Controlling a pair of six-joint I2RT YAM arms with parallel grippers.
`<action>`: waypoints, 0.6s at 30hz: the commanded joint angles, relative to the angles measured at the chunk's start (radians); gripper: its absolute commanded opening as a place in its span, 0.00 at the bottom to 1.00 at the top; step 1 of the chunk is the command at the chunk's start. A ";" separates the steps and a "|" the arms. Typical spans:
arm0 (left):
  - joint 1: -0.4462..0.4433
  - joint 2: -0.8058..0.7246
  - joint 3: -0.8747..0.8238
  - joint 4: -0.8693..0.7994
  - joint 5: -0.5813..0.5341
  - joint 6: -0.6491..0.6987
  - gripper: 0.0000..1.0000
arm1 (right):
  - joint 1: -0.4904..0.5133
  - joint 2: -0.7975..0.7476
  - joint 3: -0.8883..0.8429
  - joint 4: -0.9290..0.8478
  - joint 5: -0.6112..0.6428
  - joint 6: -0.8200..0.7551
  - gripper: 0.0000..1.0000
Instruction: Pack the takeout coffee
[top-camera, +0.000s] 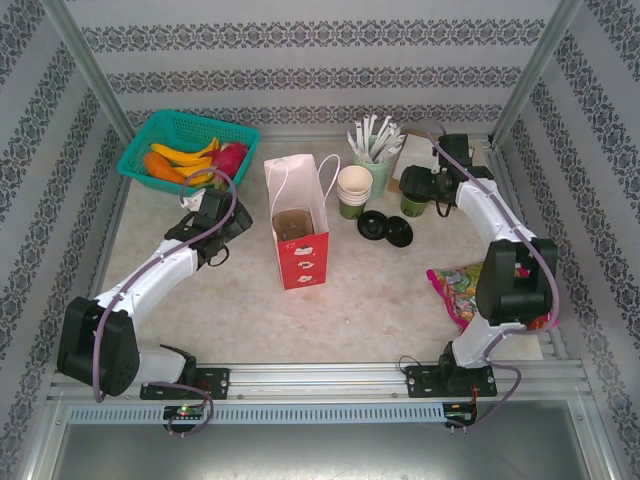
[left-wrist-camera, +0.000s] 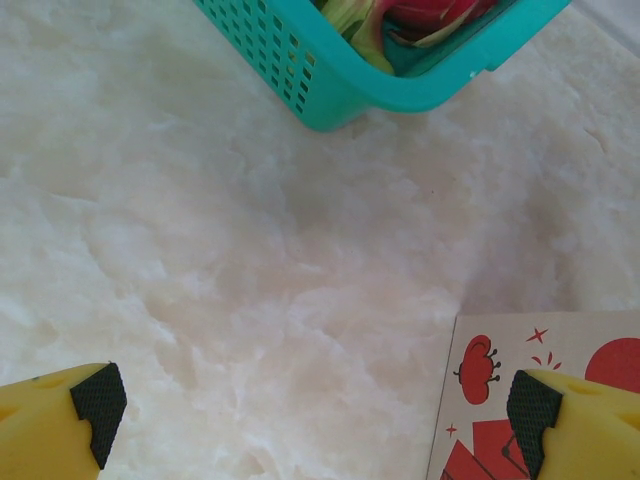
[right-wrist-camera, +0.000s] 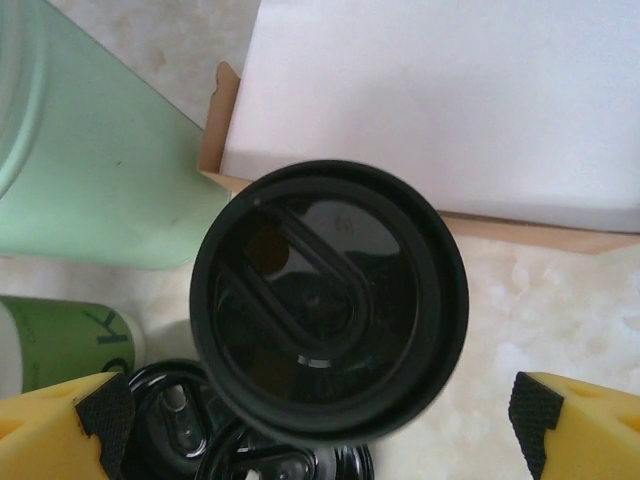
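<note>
Takeout coffee (right-wrist-camera: 330, 300), black lid up, stands right of the red paper bag (top-camera: 299, 250) w/ the right gripper (right-wrist-camera: 318, 415) over it, fingers spread wide either side, clear of the lid. Left gripper (left-wrist-camera: 315, 405) hangs just left of the bag over bare tabletop (left-wrist-camera: 250, 250), fingers spread too, holding nothing. Loose black lids (top-camera: 385, 228) lie btwn bag & coffee; teal fruit basket (top-camera: 188, 150) sits back-left of the bag.

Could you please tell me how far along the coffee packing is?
Done: the takeout coffee is lidded. In hand: the right gripper is open above it, not closed. Left: gripping it and setting it in the red bag, beside which the left gripper is open.
</note>
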 joint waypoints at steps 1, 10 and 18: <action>0.015 -0.019 0.004 0.032 -0.027 0.031 1.00 | -0.003 0.046 0.055 -0.089 0.039 -0.020 0.98; 0.021 -0.017 0.005 0.025 -0.032 0.037 1.00 | -0.003 0.125 0.142 -0.138 0.038 -0.058 0.98; 0.025 -0.007 0.004 0.027 -0.030 0.026 1.00 | 0.000 0.184 0.216 -0.207 0.056 -0.073 0.98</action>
